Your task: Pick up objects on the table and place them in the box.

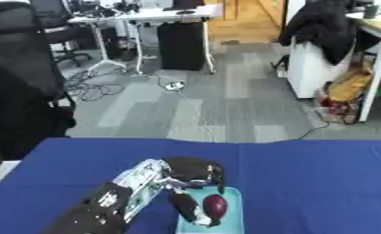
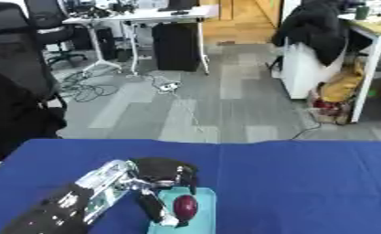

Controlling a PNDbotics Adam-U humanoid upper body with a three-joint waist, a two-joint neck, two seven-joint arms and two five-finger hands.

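A light teal box (image 1: 234, 199) sits on the blue table (image 1: 321, 183) near its front edge. A dark red rounded object (image 1: 215, 205) lies inside the box. My left hand (image 1: 190, 170) comes in from the lower left and hovers over the box's left side. Its fingers (image 1: 220, 181) point down above the object and its thumb (image 1: 185, 205) reaches down along the object's left, spread apart from the fingers. The hand looks open around the object. My right hand shows in neither view.
The blue cloth stretches wide to the right and behind the box. Beyond the far edge lie a grey office floor, a black chair (image 1: 17, 77) at the left, desks and a white cabinet (image 1: 317, 68) at the right.
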